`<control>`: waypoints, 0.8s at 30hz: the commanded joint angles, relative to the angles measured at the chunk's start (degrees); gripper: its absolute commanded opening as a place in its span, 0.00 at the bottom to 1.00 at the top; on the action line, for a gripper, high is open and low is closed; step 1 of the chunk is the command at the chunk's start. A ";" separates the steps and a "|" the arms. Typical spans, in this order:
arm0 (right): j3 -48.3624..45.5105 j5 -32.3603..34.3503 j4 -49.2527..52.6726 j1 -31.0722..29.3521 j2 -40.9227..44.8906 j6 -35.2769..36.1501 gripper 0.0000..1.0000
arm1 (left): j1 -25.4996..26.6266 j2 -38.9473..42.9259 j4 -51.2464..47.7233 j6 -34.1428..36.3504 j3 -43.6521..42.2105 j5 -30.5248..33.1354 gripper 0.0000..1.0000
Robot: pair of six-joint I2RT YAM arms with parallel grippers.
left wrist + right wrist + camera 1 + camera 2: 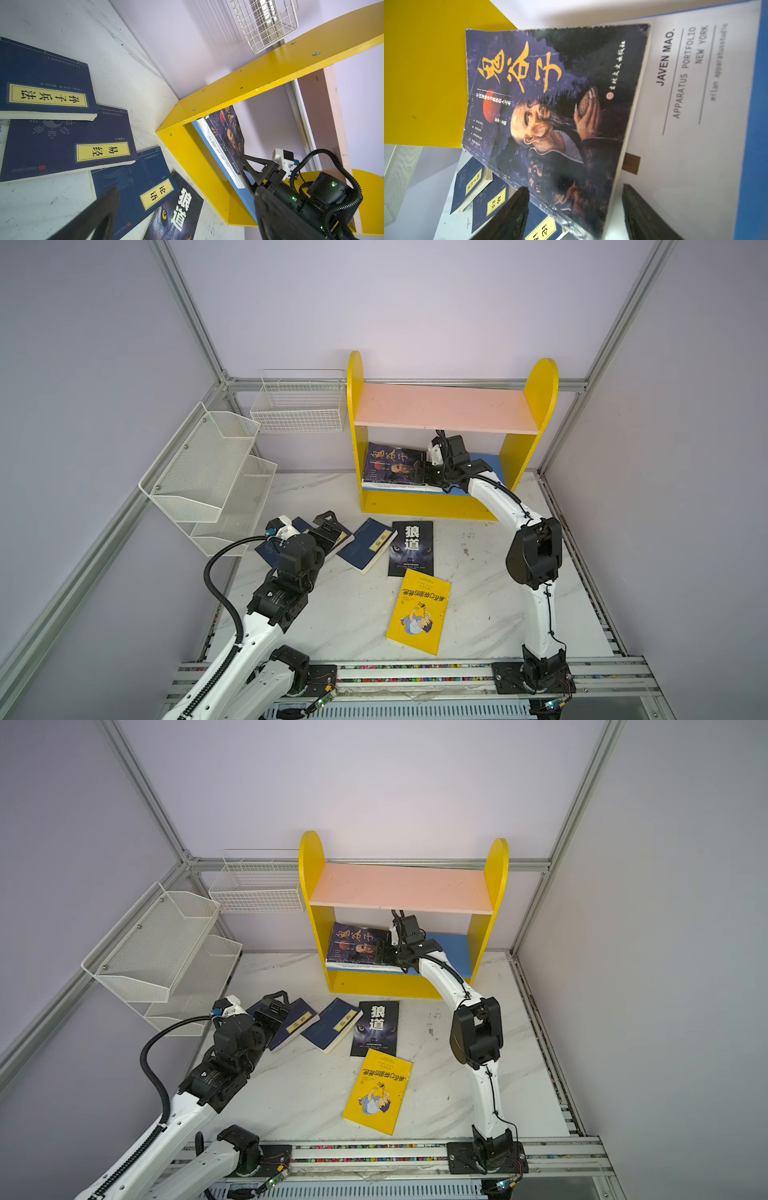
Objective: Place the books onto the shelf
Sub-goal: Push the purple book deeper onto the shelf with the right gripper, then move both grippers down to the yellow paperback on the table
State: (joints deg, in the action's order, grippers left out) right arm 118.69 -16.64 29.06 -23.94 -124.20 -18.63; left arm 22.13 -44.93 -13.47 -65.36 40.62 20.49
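The yellow shelf [355, 406] stands at the back of the table. On its blue lower board [492, 466] a dark-blue portrait book [390, 466] lies on a larger white book [685, 104]. My right gripper [575, 207] reaches into that compartment, open, its fingers astride the portrait book's near corner with gaps showing. On the table lie three navy books [45, 83] [68, 145] [135, 187], a black wolf-eyes book [411, 547] and a yellow cartoon book [419, 612]. My left gripper [326, 529] hovers wide open over the leftmost navy books, holding nothing.
A white mesh tiered rack [208, 477] hangs on the left wall. A white wire basket [299, 406] hangs just left of the shelf. The pink upper board [444, 408] carries nothing. Aluminium rails [415, 672] run along the table's front edge.
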 commanded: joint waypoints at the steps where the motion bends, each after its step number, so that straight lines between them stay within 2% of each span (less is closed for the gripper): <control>1: -2.65 -0.41 -3.00 -0.07 6.13 3.53 0.74 | -0.51 0.35 0.61 2.68 -1.13 -1.86 1.00; 5: -10.41 2.80 -4.34 -0.12 14.18 4.83 0.76 | -0.51 -2.23 1.00 9.39 1.64 -9.40 1.00; 9: -23.58 3.99 -6.84 -0.13 23.76 2.64 0.75 | -0.05 -7.91 0.56 13.41 4.40 -20.61 1.00; 12: -35.00 4.59 -9.78 -0.08 31.55 -0.74 0.74 | 2.54 -12.84 0.47 15.90 5.60 -26.98 1.00; 17: -49.72 2.29 -9.99 -0.20 42.49 -4.97 0.74 | 11.19 -20.34 0.12 19.76 6.42 -28.44 1.00; 24: -65.44 -2.23 -6.64 -1.01 53.66 -8.34 0.72 | 21.93 -32.36 2.65 19.10 5.10 -27.11 0.98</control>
State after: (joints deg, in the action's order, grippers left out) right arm 56.95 -16.56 20.78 -24.25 -74.46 -24.40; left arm 41.34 -74.41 -13.32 -47.68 41.08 -5.69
